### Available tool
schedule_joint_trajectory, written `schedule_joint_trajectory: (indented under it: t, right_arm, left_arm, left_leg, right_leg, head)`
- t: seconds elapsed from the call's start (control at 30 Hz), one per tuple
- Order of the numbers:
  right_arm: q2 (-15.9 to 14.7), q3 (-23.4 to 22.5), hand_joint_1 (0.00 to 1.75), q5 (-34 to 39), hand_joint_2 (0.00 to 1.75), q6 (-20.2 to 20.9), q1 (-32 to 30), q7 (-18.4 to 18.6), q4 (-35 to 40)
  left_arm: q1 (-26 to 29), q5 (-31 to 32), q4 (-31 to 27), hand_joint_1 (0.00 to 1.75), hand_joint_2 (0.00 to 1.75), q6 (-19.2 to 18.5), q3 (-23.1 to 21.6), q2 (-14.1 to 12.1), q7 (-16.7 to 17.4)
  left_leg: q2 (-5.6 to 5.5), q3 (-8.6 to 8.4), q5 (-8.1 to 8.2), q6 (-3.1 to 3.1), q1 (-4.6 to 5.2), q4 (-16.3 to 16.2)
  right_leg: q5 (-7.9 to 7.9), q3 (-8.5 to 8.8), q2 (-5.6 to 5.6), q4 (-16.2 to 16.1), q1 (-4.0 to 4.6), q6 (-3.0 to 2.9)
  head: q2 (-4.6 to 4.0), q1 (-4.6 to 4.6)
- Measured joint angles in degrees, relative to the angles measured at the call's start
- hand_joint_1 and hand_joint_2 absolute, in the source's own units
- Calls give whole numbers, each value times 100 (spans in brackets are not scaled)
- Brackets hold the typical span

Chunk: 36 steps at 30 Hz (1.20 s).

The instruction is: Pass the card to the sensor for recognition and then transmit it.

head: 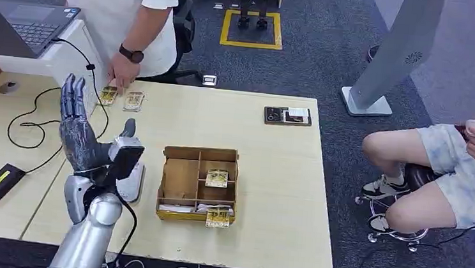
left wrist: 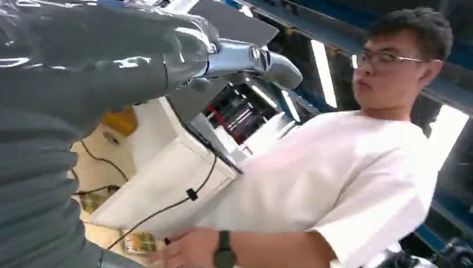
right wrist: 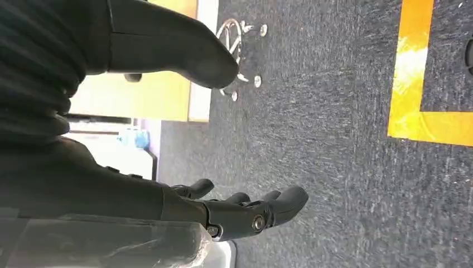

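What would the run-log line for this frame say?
left hand: raised above table, fingers spread, holding nothing | right hand: open, over carpet | cards: on table under person's hand | stage: card not yet picked

Head view high over table [head: 270, 175], left wrist close toward person [left wrist: 334, 184], right wrist facing carpet [right wrist: 334, 139]

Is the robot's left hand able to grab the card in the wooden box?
Probably yes: the left hand is raised, open and empty, and the card lies uncovered in the open-topped wooden box nearby.
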State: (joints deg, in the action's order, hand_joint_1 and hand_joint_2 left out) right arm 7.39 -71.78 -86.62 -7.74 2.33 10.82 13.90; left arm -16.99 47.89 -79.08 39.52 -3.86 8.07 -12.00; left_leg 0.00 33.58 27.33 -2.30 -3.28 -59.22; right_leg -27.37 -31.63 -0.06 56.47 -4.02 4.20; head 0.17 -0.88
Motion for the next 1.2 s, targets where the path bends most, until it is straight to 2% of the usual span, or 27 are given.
schedule_joint_trajectory:
  t: [0.2, 0.33, 0.43, 0.6, 0.73, 0.93, 1.1, 1.2]
  right_arm:
    - [20, -105, 0, 83, 175, 9, -15, -20, 66]
    - [68, -190, 0, 145, 175, 68, -35, -77, 179]
    - [120, -287, 0, 164, 175, 133, -62, -105, 306]
    - [171, -411, 0, 153, 175, 241, -88, -157, 457]
    - [186, -472, 0, 144, 175, 282, -108, -190, 542]
    - [199, -529, 0, 66, 175, 332, -118, -199, 614]
    - [201, -551, 0, 44, 175, 363, -131, -243, 662]
    - [201, -553, 0, 42, 175, 369, -137, -243, 680]
  left_arm:
    - [141, -385, -24, 0, 175, -2, -438, -296, 182]
    - [433, -776, -306, 0, 175, -79, -819, -519, 160]
    - [745, -988, -626, 0, 175, -184, -1208, -711, -2]
    - [1167, -1246, -1106, 0, 175, -641, -1756, -1052, -533]
    - [1414, -1176, -1366, 0, 175, -852, -2176, -1343, -798]
    - [1592, -1163, -1539, 0, 175, -1036, -2504, -1601, -986]
    - [1652, -1156, -1639, 0, 175, -1401, -2816, -1826, -1198]
    - [1692, -1152, -1681, 0, 175, -1438, -2963, -1898, -1211]
  left_leg:
    - [2, 0, 0, 0, 1, 0]
    - [3, -1, 1, 0, 1, 0]
    - [2, 4, 2, 1, 1, 0]
    - [3, 4, 2, 1, 1, 1]
    - [3, 3, 2, 1, 1, 1]
    - [3, 3, 2, 1, 0, 1]
    - [3, 3, 2, 1, 1, 1]
    - [2, 4, 2, 1, 1, 1]
  right_leg:
    - [0, 0, 6, 0, -1, 0]
    - [0, -1, 7, 0, -1, 0]
    - [-5, -4, 5, 0, -1, -1]
    - [-8, -6, 5, -1, -1, -1]
    - [-8, -5, 5, -1, -1, -1]
    - [-8, -5, 4, -1, -1, -1]
    - [-8, -4, 4, -1, -1, -1]
    - [-8, -5, 4, -1, -1, -1]
  head:
    - [0, -2]
    - [0, -4]
    - [0, -2]
    - [0, -4]
    - [0, -4]
    - [0, -4]
    - [0, -2]
    - [0, -4]
